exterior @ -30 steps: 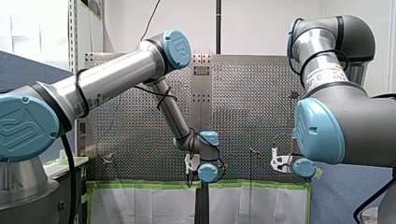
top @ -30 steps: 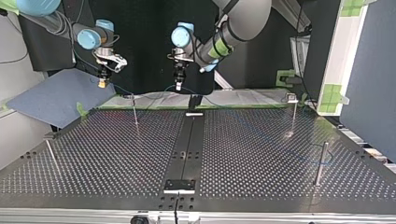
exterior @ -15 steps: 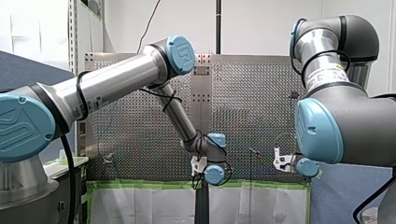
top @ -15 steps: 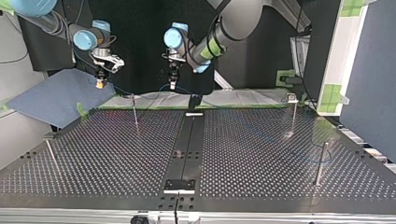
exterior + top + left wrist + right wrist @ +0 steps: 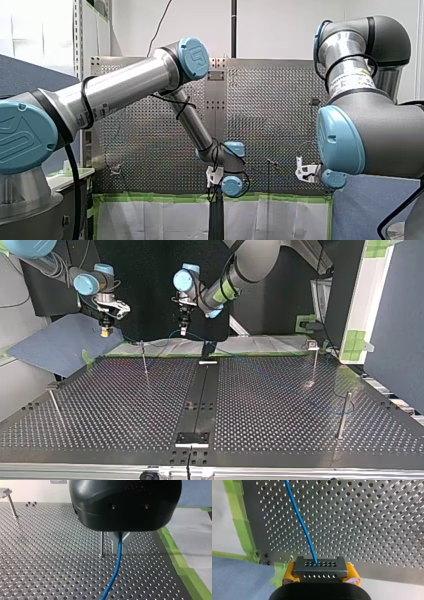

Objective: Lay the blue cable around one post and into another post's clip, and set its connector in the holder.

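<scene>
My left arm [image 5: 125, 85] is stretching long toward the middle, its wrist [image 5: 231, 167] dropping low. My left gripper [image 5: 183, 330] is pointing down, metal fingers [image 5: 113, 542] pinching the blue cable [image 5: 117, 566]. My right arm [image 5: 367, 135] is folding in close. My right gripper [image 5: 105, 332] is pointing down too, yellow pads [image 5: 352, 573] clamping the connector [image 5: 320, 568] from both sides.

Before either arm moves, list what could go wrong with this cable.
1. My right gripper clamps the connector and my left gripper pinches the cable; pulling the arms apart could strain the cable where it enters the connector.
2. A thin post stands close beside my left gripper; a sideways move might knock it or snag the cable.
</scene>
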Controlling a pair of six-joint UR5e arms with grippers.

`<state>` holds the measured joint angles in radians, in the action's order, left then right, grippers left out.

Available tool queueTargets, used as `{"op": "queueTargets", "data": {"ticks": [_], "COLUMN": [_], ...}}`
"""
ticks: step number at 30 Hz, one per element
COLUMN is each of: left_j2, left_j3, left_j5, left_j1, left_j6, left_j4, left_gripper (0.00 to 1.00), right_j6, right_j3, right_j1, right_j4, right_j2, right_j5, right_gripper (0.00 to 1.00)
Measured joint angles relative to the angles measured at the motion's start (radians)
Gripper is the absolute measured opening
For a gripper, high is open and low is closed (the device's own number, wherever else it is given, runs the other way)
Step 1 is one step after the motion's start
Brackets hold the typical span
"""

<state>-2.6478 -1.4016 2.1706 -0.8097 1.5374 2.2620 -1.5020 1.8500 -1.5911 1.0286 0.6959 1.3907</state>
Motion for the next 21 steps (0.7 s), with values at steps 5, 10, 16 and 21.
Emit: {"op": "queueTargets", "data": {"ticks": [5, 10, 16, 21], "left_j2": [0.001, 0.001, 0.001, 0.001], "left_j3": [0.000, 0.000, 0.000, 0.000], "left_j5": [-0.001, 0.004, 0.022, 0.039], "left_j1": [0.000, -0.001, 0.005, 0.011], "left_j6": [0.000, -0.001, 0.000, 0.000], "left_j4": [0.001, 0.005, 0.011, 0.012], "left_gripper": [0.02, 0.02, 0.02, 0.02], "right_j6": [0.001, -0.004, -0.004, -0.016], "right_j3": [-0.015, -0.024, -0.029, -0.030], "right_j1": [0.004, 0.014, 0.039, 0.059], "right_j4": [-0.018, -0.028, -0.055, -0.065], "right_j2": [0.000, 0.000, 0.001, 0.000], "right_j5": [-0.043, -0.084, -0.137, -0.185], "right_gripper": [0.00, 0.00, 0.00, 0.00]}}
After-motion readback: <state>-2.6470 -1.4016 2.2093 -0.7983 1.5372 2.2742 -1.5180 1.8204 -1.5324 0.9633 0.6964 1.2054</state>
